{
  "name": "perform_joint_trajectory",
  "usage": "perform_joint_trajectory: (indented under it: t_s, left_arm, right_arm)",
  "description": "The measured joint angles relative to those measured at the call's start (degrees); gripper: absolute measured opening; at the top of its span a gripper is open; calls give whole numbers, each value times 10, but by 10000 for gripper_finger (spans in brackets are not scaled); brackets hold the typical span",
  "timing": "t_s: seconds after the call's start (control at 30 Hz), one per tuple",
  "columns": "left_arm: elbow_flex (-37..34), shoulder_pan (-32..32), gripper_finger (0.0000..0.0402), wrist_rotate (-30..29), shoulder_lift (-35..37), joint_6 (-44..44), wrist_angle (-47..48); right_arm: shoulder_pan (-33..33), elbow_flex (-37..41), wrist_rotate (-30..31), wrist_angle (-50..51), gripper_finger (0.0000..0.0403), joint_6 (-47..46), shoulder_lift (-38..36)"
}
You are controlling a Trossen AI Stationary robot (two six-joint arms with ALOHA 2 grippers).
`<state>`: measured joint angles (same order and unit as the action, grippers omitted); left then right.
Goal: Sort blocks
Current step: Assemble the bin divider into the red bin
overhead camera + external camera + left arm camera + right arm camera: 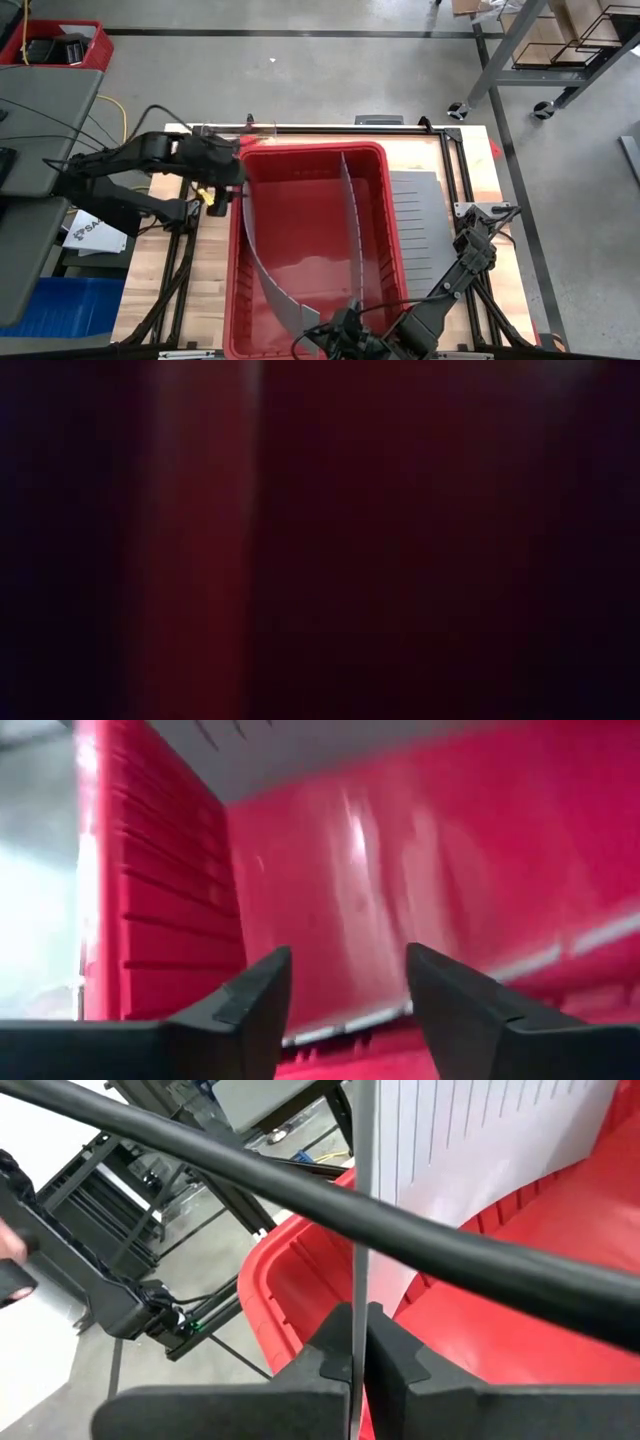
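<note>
At bin's [312, 250] left rim | left fingers [240, 1010] spread, empty | no block visible

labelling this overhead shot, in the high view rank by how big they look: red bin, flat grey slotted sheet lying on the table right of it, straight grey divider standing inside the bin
1. red bin, by far the largest.
2. flat grey slotted sheet.
3. straight grey divider, seen edge-on from above, so it shows only as a thin strip; its real size may match the sheet's.
</note>
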<state>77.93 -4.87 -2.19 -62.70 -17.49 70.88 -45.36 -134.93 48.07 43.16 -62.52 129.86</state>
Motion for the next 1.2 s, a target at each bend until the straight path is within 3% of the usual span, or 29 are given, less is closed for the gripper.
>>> perform_joint_trajectory:
  t_s: [0.3, 0.6, 0.9, 1.1, 1.2]
  left_arm:
    - [78, 42, 227, -18, -105, -95, 178]
    - [121, 83, 228, -13, -107, -68, 192]
    - [93, 112, 227, 24, -98, -73, 190]
    - [39, 114, 227, -37, -110, -98, 168]
    - [34, 113, 227, -39, -112, -97, 116]
  right_arm:
    - [-1, 0, -3, 0, 0, -4, 0]
    - [-1, 0, -2, 1, 0, -10, 1]
    - [-2, 0, -3, 4, 0, -17, 1]
    - [-2, 0, -2, 4, 0, -17, 1]
    - [-2, 0, -3, 3, 0, -16, 1]
